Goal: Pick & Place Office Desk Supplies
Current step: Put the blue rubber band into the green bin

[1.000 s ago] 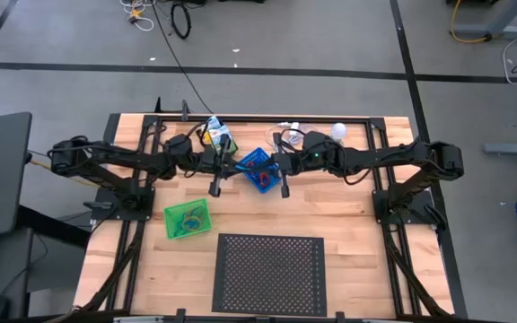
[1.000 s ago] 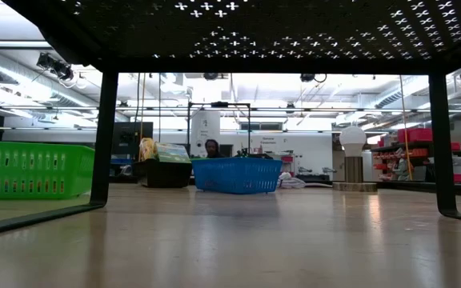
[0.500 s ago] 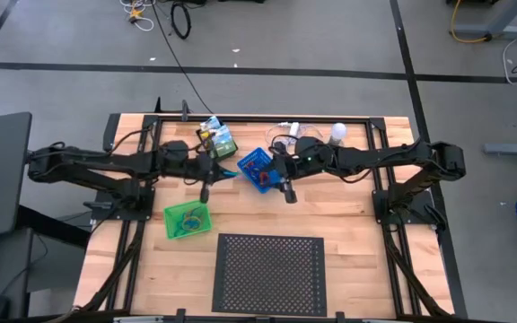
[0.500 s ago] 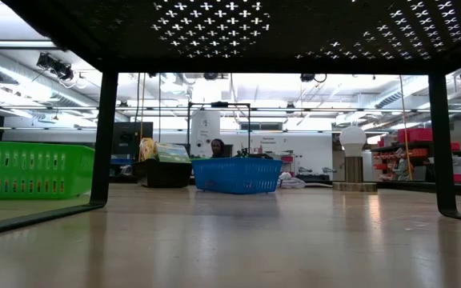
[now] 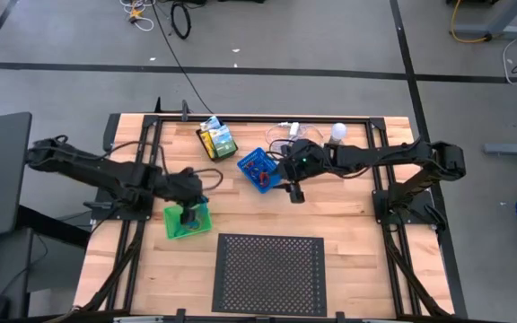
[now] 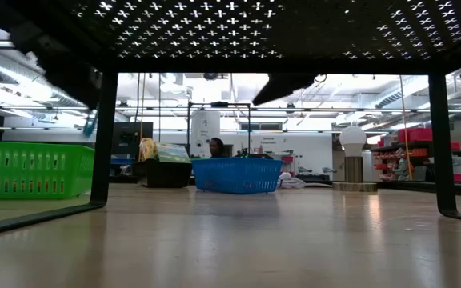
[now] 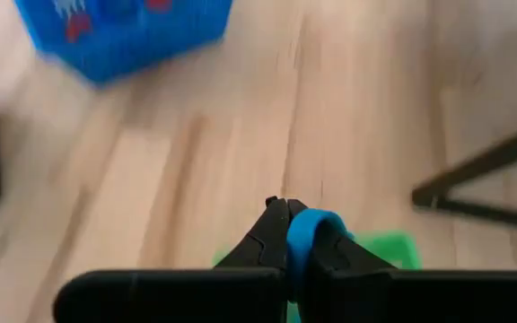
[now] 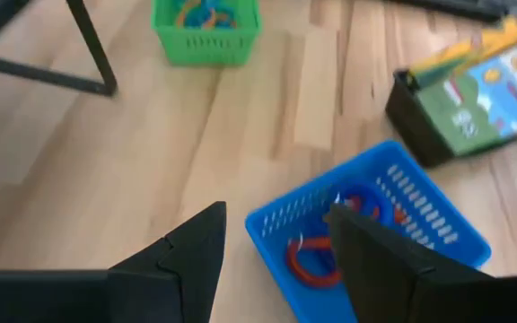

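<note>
1. Over the green tray (image 5: pixel 188 221) at the table's left front, the left gripper (image 5: pixel 187 216) hangs with its jaws closed on a blue loop (image 7: pixel 300 244); in the left wrist view the loop sits pinched between the dark fingers (image 7: pixel 267 235), with a patch of green showing just beyond them.
2. Inside the green tray, the right wrist view shows a few coloured loops (image 8: pixel 206 13), orange and blue among them; they are too blurred to count.
3. Just beside the blue tray (image 5: pixel 258 169), on its right side, the right gripper (image 5: pixel 295 192) hovers above bare wood. Its jaws stand well apart and hold nothing.
4. In the blue tray lie red loops (image 8: pixel 310 258) and at least one blue one, seen between the right gripper's fingers (image 8: pixel 191 253) in the right wrist view.
5. Behind the blue tray, toward the far left, the black tray (image 5: pixel 214 140) holds the yellow-green crayon box (image 8: pixel 474 74), which leans tilted out of it.
6. Near the far edge, right of the blue tray, stand a white bulb (image 5: pixel 337 132) on its round base and a white coiled cable (image 5: pixel 283 142).
7. At the table's front centre lies the black perforated sheet (image 5: pixel 270 273), raised on legs; the low view looks out from beneath it.
</note>
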Robot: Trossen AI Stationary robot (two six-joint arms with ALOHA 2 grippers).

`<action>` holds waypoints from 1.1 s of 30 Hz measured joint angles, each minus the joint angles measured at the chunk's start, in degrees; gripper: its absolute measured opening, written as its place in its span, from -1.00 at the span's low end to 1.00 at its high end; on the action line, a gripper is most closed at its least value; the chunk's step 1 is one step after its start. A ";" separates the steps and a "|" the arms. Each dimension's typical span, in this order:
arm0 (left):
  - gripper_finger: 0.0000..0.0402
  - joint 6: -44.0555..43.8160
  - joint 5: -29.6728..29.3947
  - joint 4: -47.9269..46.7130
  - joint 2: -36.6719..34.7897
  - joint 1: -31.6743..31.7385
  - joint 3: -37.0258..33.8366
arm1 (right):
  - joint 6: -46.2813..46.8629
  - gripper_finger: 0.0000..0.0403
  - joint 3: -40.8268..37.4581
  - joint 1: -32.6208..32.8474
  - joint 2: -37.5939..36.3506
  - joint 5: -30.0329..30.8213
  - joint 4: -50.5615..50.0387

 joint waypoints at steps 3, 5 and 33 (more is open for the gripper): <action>-1.00 -5.13 -1.54 -3.91 1.35 -2.94 0.00 | 0.06 0.02 0.00 -0.10 0.00 0.41 -1.82; -1.00 -8.11 -1.61 -6.12 2.62 -4.67 -0.09 | 0.46 0.02 0.00 -0.04 0.00 0.37 -2.74; 0.31 -30.70 -6.09 -8.26 10.23 -18.10 -3.45 | 2.27 0.02 0.00 0.48 0.00 0.22 -6.04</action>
